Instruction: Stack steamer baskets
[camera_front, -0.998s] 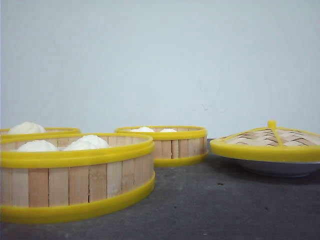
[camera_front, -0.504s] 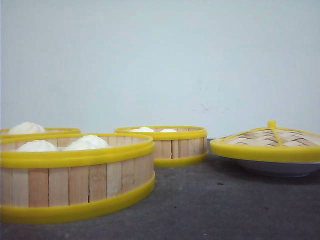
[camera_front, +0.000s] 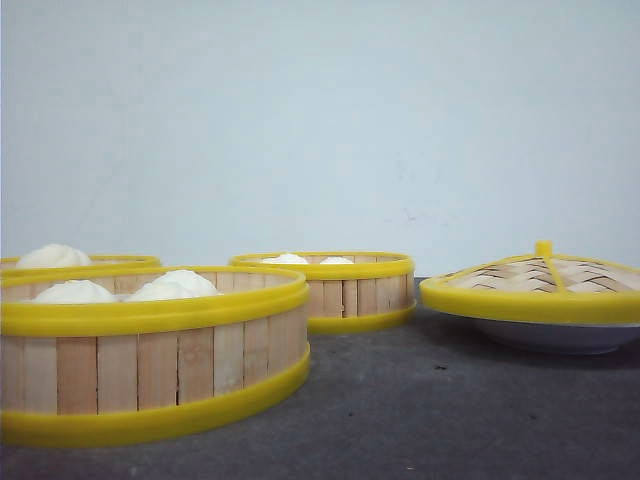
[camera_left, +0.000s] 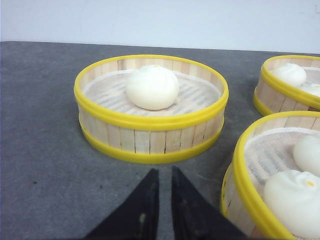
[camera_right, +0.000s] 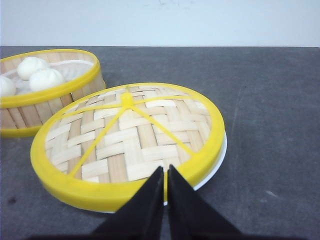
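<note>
Both grippers nearly closed, empty: left gripper (camera_left: 160, 175), right gripper (camera_right: 165, 172). Grip the centre-frame round slatted-wood basket with yellow rings (camera_left: 151, 107) by its stiff, glossy, probably slippery rim; likely light.

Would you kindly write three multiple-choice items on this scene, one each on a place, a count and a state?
1. What does the lid rest on?
A. a basket
B. a white plate
C. the bare table

2. How many buns lie in the basket ahead of the left tool?
A. one
B. two
C. three

3. How do the right tool's fingers stand?
A. wide open
B. gripping the lid
C. nearly together, holding nothing

Answers:
1 B: the plate rim shows under the lid's yellow ring.
2 A: a single bun sits mid-basket.
3 C: only a thin gap shows, with nothing in it.
</note>
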